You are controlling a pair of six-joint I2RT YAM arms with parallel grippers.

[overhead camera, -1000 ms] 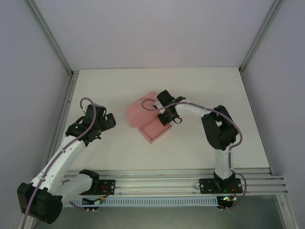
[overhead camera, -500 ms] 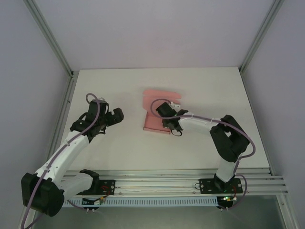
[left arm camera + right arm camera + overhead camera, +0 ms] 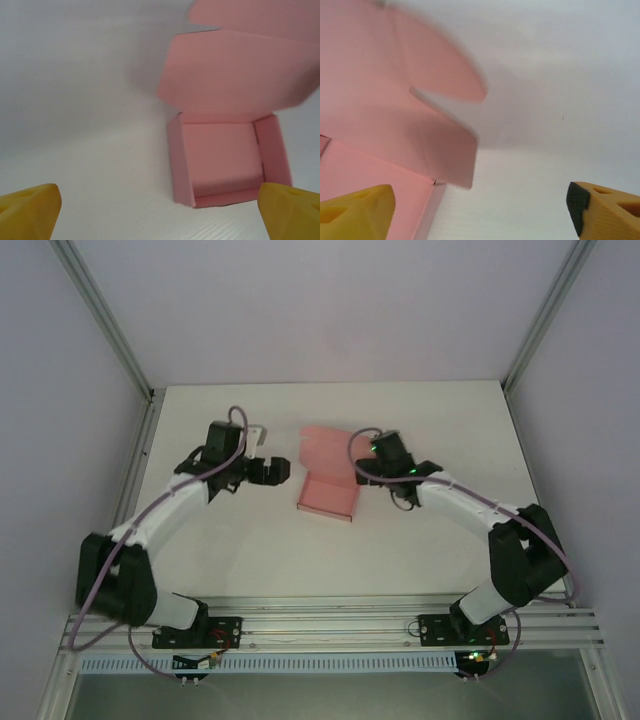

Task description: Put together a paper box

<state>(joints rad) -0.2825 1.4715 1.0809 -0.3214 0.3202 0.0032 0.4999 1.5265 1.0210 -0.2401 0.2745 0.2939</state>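
Paper box (image 3: pixel 328 496) sits mid-worktop (image 3: pixel 240 550), between the two arms. The tray is formed: in the left wrist view the box (image 3: pixel 220 155) has its side and near walls standing and its floor bare. The lid panel (image 3: pixel 235 75) is hinged on the far side, standing up and leaning back, not closed. Left gripper (image 3: pixel 275 472) is released with jaws wide, just beside the tray's left wall, aimed at it and holding nothing. From its own camera the left gripper (image 3: pixel 160 207) faces the tray without contact. Right gripper (image 3: pixel 378 455) is close to the lid's right edge, spread wide and grasping nothing. In its wrist view the right gripper (image 3: pixel 480 212) has one finger over pink card and the other over bare worktop. I can't tell if that finger touches the card. The rounded side flap (image 3: pixel 445 75) hangs loose off the lid. My read is that wall folding is done and lid closing is the step in hand. The next move likely needs one gripper to steady the tray. The other would push the lid forward and down and steer the side flaps inside the walls. The card is thin, so the tray may skid or a wall may splay.
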